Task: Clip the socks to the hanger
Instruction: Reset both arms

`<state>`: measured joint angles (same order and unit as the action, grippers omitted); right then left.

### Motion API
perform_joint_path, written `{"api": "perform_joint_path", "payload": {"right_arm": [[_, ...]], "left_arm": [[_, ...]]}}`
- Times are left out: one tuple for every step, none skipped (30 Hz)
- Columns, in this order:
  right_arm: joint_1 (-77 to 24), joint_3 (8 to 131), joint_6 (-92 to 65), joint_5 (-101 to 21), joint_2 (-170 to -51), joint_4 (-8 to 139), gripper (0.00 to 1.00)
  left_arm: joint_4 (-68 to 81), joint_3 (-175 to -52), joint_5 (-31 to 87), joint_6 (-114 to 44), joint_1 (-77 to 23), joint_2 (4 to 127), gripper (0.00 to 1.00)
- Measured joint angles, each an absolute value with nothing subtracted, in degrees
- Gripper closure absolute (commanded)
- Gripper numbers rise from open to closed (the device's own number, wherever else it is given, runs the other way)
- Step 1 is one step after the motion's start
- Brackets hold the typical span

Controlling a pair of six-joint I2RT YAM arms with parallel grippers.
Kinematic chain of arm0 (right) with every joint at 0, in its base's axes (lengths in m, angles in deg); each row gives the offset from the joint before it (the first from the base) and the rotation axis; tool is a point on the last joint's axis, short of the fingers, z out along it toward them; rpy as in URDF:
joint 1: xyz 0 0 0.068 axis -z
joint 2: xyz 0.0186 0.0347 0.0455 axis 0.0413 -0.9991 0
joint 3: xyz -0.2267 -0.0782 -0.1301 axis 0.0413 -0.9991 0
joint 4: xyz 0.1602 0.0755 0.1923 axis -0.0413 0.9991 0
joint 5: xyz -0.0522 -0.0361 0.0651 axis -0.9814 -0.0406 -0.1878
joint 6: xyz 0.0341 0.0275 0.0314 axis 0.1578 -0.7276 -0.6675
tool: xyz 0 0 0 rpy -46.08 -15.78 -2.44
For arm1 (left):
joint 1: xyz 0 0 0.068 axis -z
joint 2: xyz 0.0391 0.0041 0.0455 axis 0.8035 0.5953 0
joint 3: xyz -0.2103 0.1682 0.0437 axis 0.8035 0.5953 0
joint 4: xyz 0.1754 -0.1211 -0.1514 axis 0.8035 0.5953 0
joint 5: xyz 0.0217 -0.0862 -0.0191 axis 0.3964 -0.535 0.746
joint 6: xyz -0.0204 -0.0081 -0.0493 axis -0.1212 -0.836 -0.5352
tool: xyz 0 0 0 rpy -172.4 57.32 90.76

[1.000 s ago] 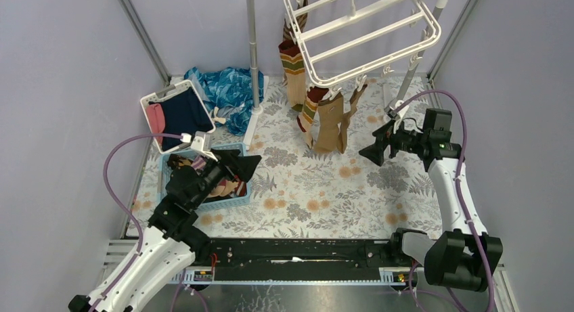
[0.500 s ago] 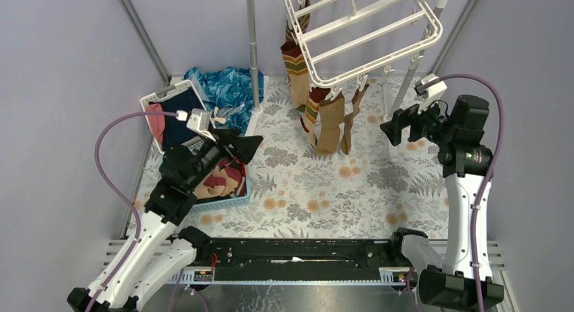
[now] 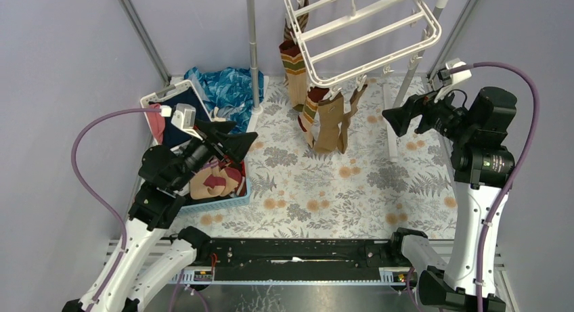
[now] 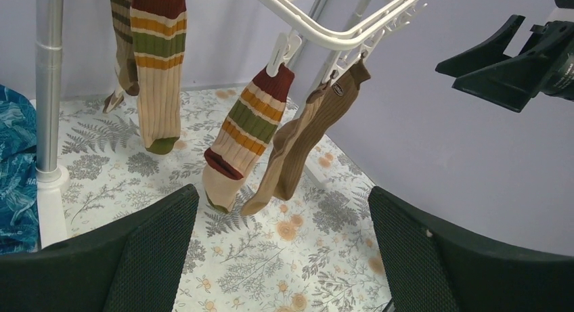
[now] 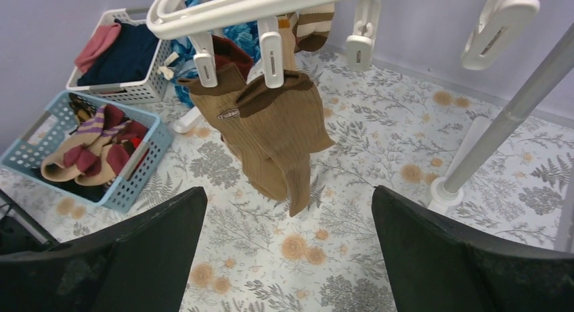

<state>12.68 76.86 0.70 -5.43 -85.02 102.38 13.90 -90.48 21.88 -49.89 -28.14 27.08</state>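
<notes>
Several socks [image 5: 88,146] in the blue basket [image 5: 139,180] escape the left wrist view.

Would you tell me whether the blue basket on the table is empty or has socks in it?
Not empty: the blue basket holds a heap of tan and maroon socks.

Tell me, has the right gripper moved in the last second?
Yes. In the top view the right gripper has shifted back and to the right, ending nearer the hanger's right corner.

banded and brown socks [image 4: 252,132] clipped to white hanger [image 4: 325,29], left tool [image 4: 281,210] spread wide
</notes>
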Motion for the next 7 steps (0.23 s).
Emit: {"api": "perform_joint_path", "payload": {"right_arm": [[12.7, 77.1, 0.1, -5.2, -85.0, 102.4, 0.00], [12.7, 77.2, -0.3, -4.8, -85.0, 102.4, 0.00], [12.7, 77.3, -0.5, -4.4, -85.0, 102.4, 0.00], [12.7, 77.3, -0.6, -4.1, -85.1, 102.6, 0.00], [12.7, 77.3, -0.5, -3.9, -85.1, 102.9, 0.00], [12.7, 77.3, -0.5, -3.6, -85.2, 103.2, 0.00], [12.7, 77.3, -0.5, -3.3, -85.2, 103.2, 0.00]], "left_arm": [[14.1, -90.5, 21.9, -49.8, -28.1, 26.8, 0.01], [14.3, -90.5, 21.9, -49.7, -28.1, 26.6, 0.01], [14.6, -90.5, 21.9, -49.6, -28.1, 26.4, 0.01], [14.9, -90.5, 21.9, -49.5, -28.1, 26.4, 0.01], [15.3, -90.5, 21.9, -49.5, -28.1, 26.3, 0.01], [15.5, -90.5, 21.9, -49.4, -28.1, 26.3, 0.01], [15.7, -90.5, 21.9, -49.3, -28.1, 26.3, 0.01]]}}
